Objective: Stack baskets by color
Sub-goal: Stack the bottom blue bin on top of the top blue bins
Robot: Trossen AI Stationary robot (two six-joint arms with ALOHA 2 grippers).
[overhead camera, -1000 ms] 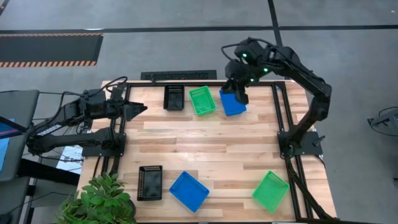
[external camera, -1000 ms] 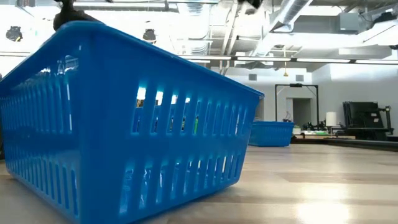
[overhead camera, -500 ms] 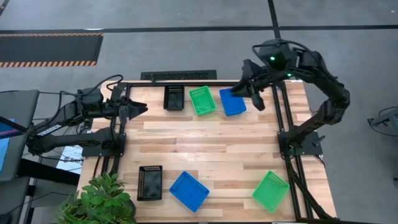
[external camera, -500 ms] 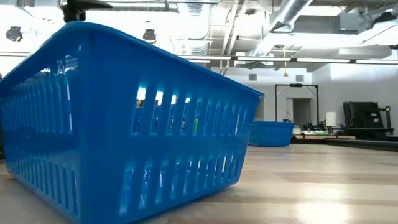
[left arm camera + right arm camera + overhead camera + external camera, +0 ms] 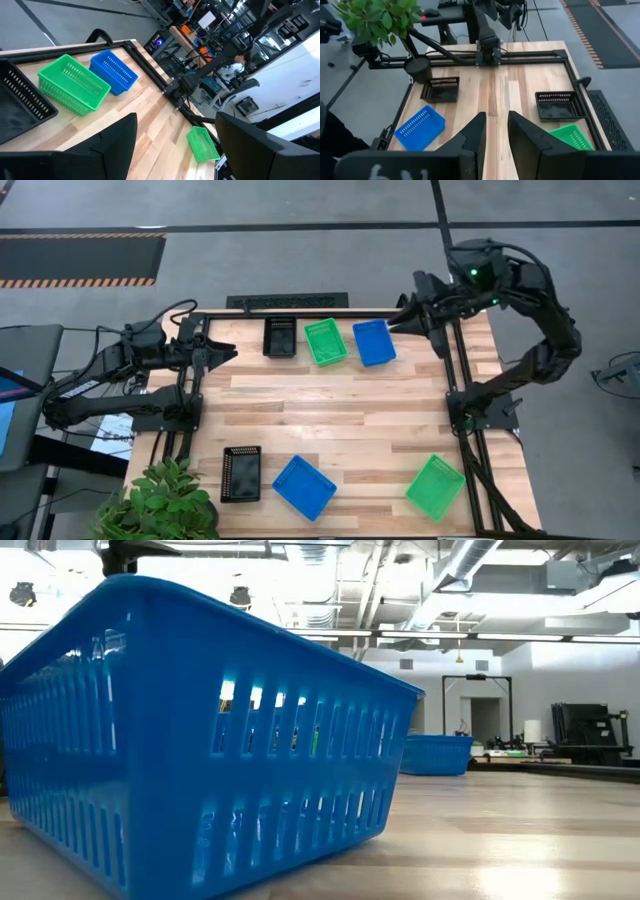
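Three baskets sit in a row on their bottoms along the table's far edge: black (image 5: 280, 337), green (image 5: 325, 341) and blue (image 5: 374, 342). Near the front edge lie another black basket (image 5: 241, 473), a blue one (image 5: 304, 486) and a green one (image 5: 435, 486). The front blue basket (image 5: 200, 740) fills the low view. My right gripper (image 5: 398, 320) hangs raised over the far right corner, just right of the far blue basket, slightly open with nothing between its fingers (image 5: 496, 132). My left gripper (image 5: 230, 352) waits partly open (image 5: 176, 120) at the table's left side.
A potted plant (image 5: 165, 500) stands at the near left corner. A black frame rail (image 5: 450, 370) runs along the table's right side, beside the right arm's base. Bare wood (image 5: 330, 415) lies between the far and near rows of baskets.
My right gripper has risen from over the far blue basket and drawn back toward the table's right edge. The blue basket stays on the table beside the green one.
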